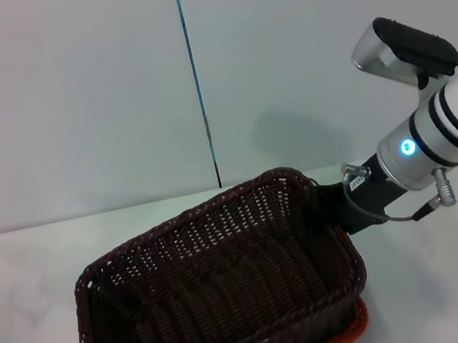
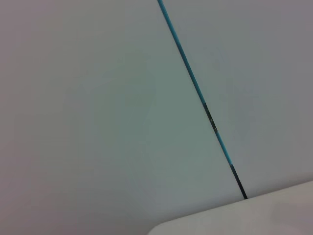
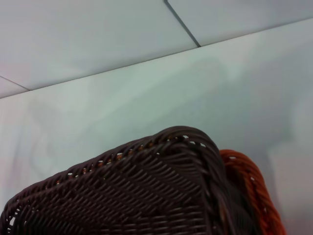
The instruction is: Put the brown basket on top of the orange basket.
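**Brown basket seated on the orange basket**

The brown basket (image 1: 218,292) is seen resting on top of the orange basket (image 1: 349,334), of which only a strip of braided rim is exposed beneath the brown basket's near right corner. In the right wrist view the same stacking is shown: the brown basket (image 3: 146,196) fills the foreground and an orange rim (image 3: 249,188) is glimpsed just beside its corner. Both baskets are borne by a white table (image 1: 440,277), backed by a pale wall (image 1: 66,93) crossed by a thin blue line (image 1: 191,63).

The right gripper (image 1: 340,206) is placed at the brown basket's far right corner, touching or just beside the rim. Its fingers are hidden behind the wicker, so it cannot be told whether the rim is grasped or released.

The left gripper is not shown anywhere; only wall and a table edge (image 2: 254,215) are seen from its wrist.
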Available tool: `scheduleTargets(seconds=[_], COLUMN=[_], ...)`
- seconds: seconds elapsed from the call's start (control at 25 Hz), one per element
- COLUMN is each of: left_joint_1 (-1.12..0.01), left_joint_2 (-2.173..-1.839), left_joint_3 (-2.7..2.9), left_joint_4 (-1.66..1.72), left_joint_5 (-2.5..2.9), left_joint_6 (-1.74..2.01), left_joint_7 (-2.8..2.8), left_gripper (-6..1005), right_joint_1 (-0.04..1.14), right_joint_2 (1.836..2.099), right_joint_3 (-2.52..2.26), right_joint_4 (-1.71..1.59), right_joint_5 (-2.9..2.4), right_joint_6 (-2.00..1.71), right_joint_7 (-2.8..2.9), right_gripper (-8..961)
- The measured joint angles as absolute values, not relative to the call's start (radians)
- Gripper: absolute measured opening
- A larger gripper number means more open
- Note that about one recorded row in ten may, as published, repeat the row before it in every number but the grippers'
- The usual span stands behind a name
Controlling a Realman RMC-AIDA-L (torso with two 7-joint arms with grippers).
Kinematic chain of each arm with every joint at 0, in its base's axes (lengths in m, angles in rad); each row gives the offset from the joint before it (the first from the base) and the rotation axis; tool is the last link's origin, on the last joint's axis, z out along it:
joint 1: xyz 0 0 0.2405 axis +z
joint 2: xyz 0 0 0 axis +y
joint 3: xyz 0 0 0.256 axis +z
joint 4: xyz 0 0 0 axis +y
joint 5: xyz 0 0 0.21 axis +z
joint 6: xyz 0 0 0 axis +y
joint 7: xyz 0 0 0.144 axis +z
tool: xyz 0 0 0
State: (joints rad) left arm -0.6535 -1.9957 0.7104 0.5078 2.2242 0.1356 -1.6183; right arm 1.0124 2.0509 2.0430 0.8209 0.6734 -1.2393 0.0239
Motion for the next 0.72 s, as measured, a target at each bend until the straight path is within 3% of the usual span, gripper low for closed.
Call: scheduleTargets(seconds=[0.52,0.72], left_joint_1=[-0.653,-0.652], left_joint_2=[-1.995,-1.993], left_joint_3=[0.698,0.697], left_joint_4=[0.507,0.505], left_joint_5=[2.227,2.227], left_joint_6=[0.135,0.135], left_joint_7=[-1.618,-1.618], left_gripper=[807,807], right_joint_1=[1.02,1.014], right_joint_2=[2.069,2.064], right_joint_3=[2.006,2.014], right_joint_4=[0.723,0.751], right_joint_5=[0.68,0.68], right_joint_6=[-1.109,-1.134], right_joint_7=[-0.034,-0.037], right_gripper=[406,501])
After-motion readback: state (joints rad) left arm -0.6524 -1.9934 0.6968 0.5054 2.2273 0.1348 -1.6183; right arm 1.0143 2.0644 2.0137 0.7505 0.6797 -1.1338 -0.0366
